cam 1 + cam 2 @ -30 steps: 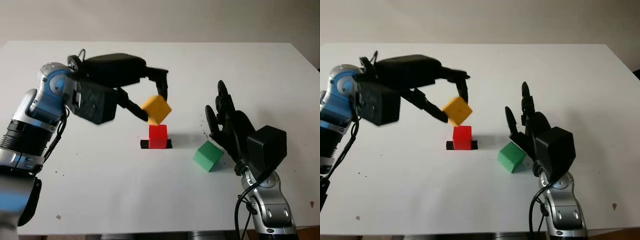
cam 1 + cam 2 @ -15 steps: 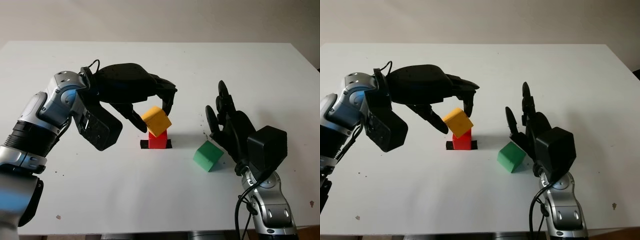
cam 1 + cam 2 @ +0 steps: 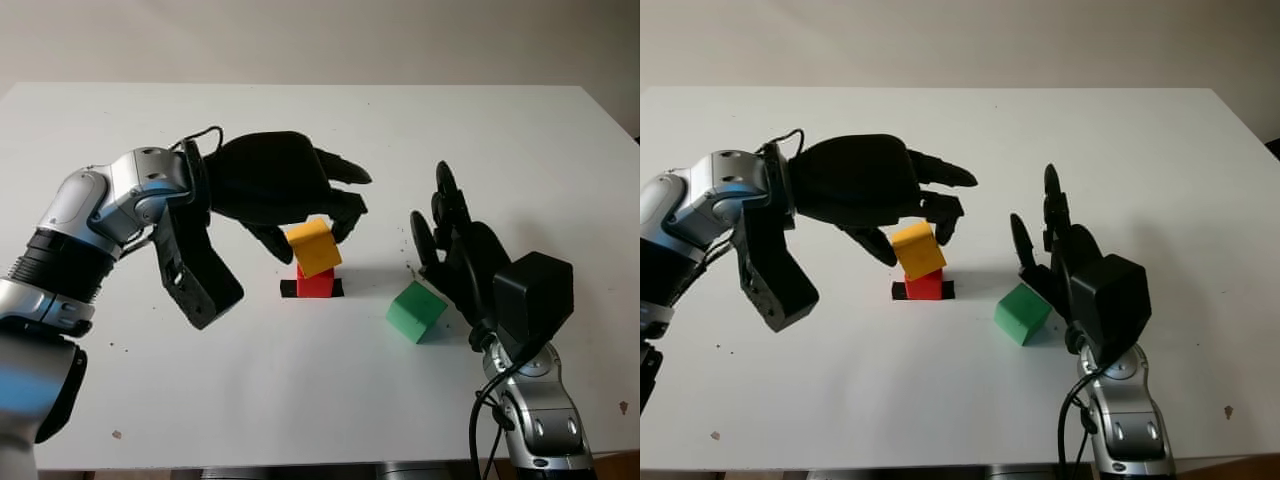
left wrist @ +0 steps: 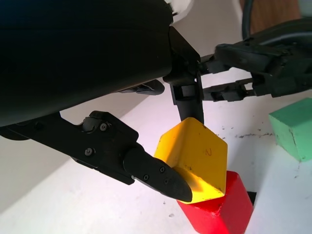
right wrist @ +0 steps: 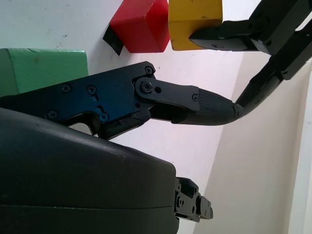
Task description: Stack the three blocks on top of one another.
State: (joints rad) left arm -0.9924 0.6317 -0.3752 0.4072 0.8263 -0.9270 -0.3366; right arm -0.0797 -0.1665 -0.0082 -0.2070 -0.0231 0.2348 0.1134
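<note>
Near the middle of the white table point(image 3: 150, 400), the left hand point(image 3: 285, 195) pinches the yellow block point(image 3: 314, 247), tilted and touching the red block point(image 3: 315, 282) beneath it, while toward the right edge the green block point(image 3: 416, 311) lies just beside the open right hand point(image 3: 455, 245).

Bright, even light; soft shadows; wrist close-ups perhaps slightly blurred.
</note>
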